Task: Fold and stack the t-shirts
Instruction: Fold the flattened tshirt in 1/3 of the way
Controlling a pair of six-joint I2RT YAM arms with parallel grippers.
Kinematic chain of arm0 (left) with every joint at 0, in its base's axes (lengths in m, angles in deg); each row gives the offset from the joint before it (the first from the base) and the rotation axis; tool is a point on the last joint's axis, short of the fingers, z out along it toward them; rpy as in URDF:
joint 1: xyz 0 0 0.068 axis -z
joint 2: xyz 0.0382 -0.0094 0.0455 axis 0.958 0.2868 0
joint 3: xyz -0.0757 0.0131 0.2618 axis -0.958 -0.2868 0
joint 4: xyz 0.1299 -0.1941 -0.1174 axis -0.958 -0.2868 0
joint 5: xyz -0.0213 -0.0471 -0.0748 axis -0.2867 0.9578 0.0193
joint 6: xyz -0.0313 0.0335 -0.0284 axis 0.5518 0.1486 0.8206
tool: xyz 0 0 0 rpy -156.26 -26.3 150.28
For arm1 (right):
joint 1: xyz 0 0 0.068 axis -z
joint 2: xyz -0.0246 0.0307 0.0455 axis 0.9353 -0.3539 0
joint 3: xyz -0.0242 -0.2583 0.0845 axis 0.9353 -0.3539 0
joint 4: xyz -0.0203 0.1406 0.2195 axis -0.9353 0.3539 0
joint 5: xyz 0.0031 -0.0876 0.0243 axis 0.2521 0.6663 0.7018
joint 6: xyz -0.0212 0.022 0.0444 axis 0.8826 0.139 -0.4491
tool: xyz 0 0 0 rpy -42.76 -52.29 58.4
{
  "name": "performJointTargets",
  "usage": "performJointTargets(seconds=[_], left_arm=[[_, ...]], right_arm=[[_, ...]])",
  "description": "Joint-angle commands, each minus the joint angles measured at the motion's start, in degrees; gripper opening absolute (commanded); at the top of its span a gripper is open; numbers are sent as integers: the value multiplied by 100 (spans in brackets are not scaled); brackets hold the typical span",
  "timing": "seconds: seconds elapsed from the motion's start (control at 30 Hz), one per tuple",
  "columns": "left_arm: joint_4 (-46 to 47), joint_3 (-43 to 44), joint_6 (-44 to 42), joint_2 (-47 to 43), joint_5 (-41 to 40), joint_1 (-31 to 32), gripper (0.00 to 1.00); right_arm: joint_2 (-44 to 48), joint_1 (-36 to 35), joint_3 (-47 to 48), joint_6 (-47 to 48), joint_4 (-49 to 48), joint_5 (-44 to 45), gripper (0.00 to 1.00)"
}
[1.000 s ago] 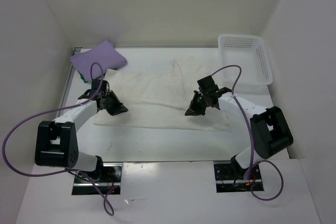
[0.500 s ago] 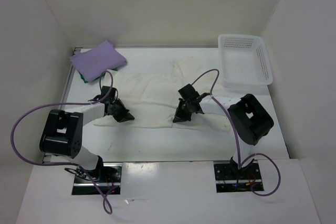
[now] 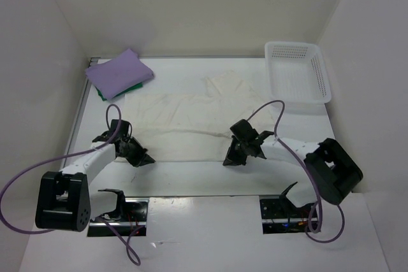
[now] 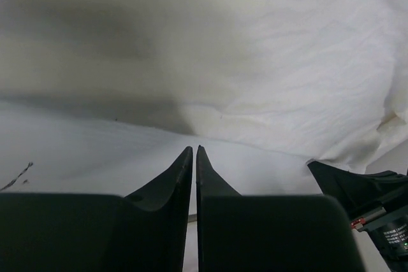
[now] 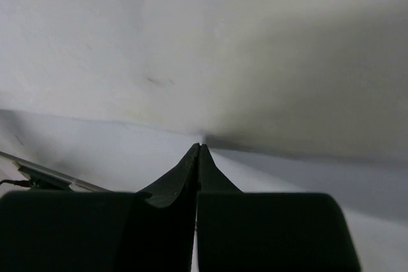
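My left gripper (image 4: 194, 150) is down low at the near edge of the table (image 3: 191, 179). Its fingers are almost shut, and they seem only to press on the near hem of the cream shirt (image 3: 185, 116). My right gripper (image 5: 199, 146) is low at the same hem, further right. Its fingers are squeezed tight together with the tips right at the cloth. I cannot tell if any cloth is caught there.

The cream shirt lies spread out wide across the middle of the table, bumpy and not folded. So I think this step is smoothing the big shirt flat before folding.

Next I should move both grippers back over the shirt and leave the near hem where it lies.

Far off at the back left, the purple shirt (image 3: 120, 71) lies folded on the green shirt (image 3: 102, 93). The basket (image 3: 322, 74) sits at the back right.
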Motion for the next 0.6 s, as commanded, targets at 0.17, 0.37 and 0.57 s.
performJointTargets(seconds=[0.17,0.37,0.57], left_arm=[[-750,748,-331,-106,476,-13,9],[264,1262,-166,210,405,-13,8],[1077,786,-103,404,-304,189,9]], right_arm=[[1246,2,333,62,1269,302,3],[975,504,713,282,957,734,0],[35,566,774,282,226,1130,0]])
